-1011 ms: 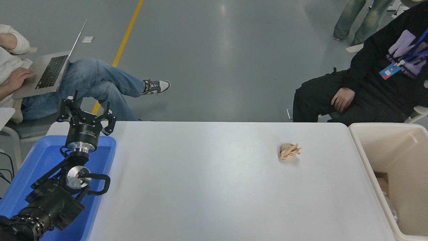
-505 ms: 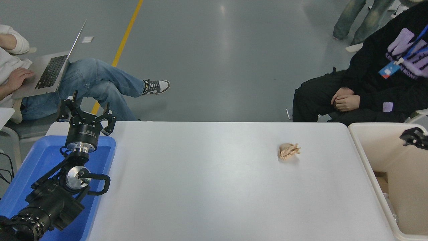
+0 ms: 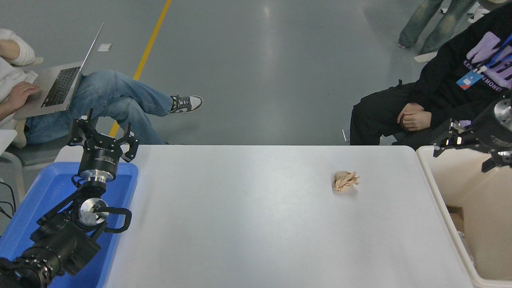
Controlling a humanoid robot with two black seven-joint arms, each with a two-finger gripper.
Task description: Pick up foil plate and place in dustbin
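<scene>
The foil plate does not show on the table or in either gripper. The beige dustbin (image 3: 436, 191) stands at the table's right edge. Cardboard and a glimpse of something pale lie at its bottom; I cannot tell what the pale thing is. My right gripper (image 3: 465, 157) comes in from the right edge and hangs over the bin's far left corner. It is open and empty. My left gripper (image 3: 103, 138) is parked at the lower left over the blue tray, open and empty.
A small tan paper wad (image 3: 345, 180) lies on the white table (image 3: 240, 224), right of centre. A blue tray (image 3: 44, 192) sits at the left edge. One person sits with a laptop at the far left. Another person in black sits at the far right, behind the bin.
My right gripper has come into view from the right edge and moved up and left over the bin. The person in black has brought both hands together. The left arm has not moved.
</scene>
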